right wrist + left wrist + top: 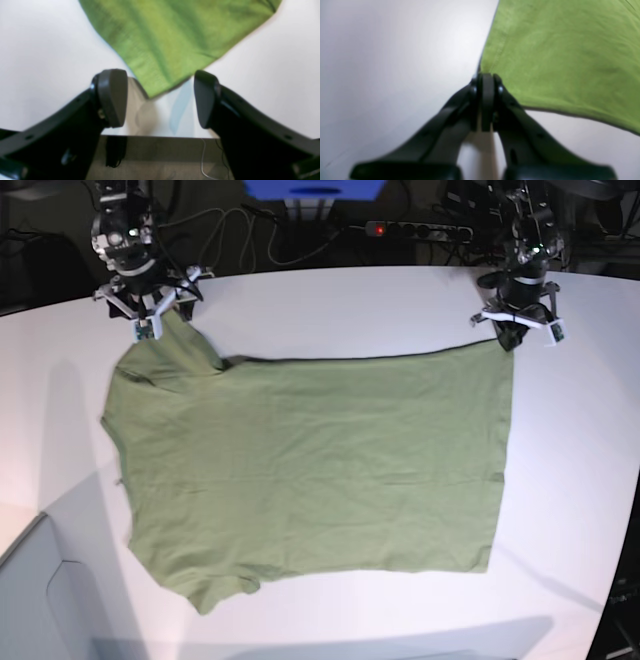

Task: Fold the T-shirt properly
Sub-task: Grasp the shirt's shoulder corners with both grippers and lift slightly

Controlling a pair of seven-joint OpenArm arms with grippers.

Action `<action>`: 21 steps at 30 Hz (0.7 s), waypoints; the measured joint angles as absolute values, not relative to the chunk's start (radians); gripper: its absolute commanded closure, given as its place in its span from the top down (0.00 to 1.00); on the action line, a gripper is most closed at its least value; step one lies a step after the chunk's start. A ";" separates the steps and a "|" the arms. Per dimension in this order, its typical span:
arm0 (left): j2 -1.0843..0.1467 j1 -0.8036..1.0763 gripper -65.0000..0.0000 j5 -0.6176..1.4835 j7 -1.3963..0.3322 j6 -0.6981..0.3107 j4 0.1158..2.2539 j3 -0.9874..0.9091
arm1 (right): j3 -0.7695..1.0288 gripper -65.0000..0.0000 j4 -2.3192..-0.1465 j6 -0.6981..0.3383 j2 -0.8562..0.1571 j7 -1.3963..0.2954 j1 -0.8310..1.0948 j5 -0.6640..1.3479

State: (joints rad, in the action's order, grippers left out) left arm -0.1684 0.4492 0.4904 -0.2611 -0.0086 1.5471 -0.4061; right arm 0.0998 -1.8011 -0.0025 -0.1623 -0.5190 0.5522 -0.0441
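Note:
The olive-green T-shirt (310, 460) lies spread flat on the white table (570, 480), with its sleeves toward the left of the base view. My left gripper (486, 77), at the shirt's far right corner in the base view (507, 332), is shut on that corner of the T-shirt (557, 55). My right gripper (160, 97) is open at the far left (158, 318). A sleeve tip of the T-shirt (162, 45) points into the gap between its fingers (112, 97) and is not pinched.
The table's far edge runs just behind both grippers, with floor below it (160, 157). A power strip with a red light (400, 228), cables and a blue object (315, 190) sit beyond that edge. A grey panel (40, 600) is at the lower left.

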 measured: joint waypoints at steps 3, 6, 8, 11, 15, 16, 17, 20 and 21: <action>-0.168 0.449 0.00 0.491 -0.261 -0.008 1.547 -0.406 | 0.100 0.45 -1.801 -0.003 -0.163 -0.520 0.553 -0.044; -0.168 0.449 0.00 0.490 -0.261 -0.008 1.547 -0.406 | 0.099 0.37 -1.800 -0.003 -0.175 -0.521 0.552 -0.043; -0.169 0.449 0.00 0.490 -0.261 -0.009 1.547 -0.406 | 0.100 0.31 -1.800 -0.003 -0.183 -0.523 0.553 -0.043; -0.168 0.449 0.00 0.490 -0.261 -0.008 1.547 -0.406 | 0.101 0.22 -1.784 -0.002 -0.185 -0.510 0.550 -0.038; -0.169 0.449 0.00 0.491 -0.261 -0.012 1.547 -0.406 | 0.102 0.08 -1.753 -0.004 -0.208 -0.485 0.532 -0.029; -0.169 0.449 0.00 0.491 -0.261 -0.012 1.547 -0.406 | 0.102 0.03 -1.750 -0.004 -0.211 -0.478 0.533 -0.030; -0.168 0.449 0.00 0.490 -0.261 -0.011 1.547 -0.406 | 0.101 0.00 -1.750 -0.004 -0.212 -0.477 0.534 -0.030; -0.168 0.450 0.00 0.490 -0.261 -0.011 1.547 -0.406 | 0.102 0.00 -1.755 -0.004 -0.213 -0.478 0.538 -0.031; -0.168 0.450 0.00 0.490 -0.261 -0.011 1.547 -0.406 | 0.104 0.00 -1.756 -0.004 -0.213 -0.478 0.541 -0.031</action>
State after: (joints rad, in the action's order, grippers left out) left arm -0.1684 0.4500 0.4904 -0.2611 -0.0109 1.5475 -0.4061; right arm 0.1036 -1.7561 -0.0040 -0.2131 -0.4778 0.5411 -0.0311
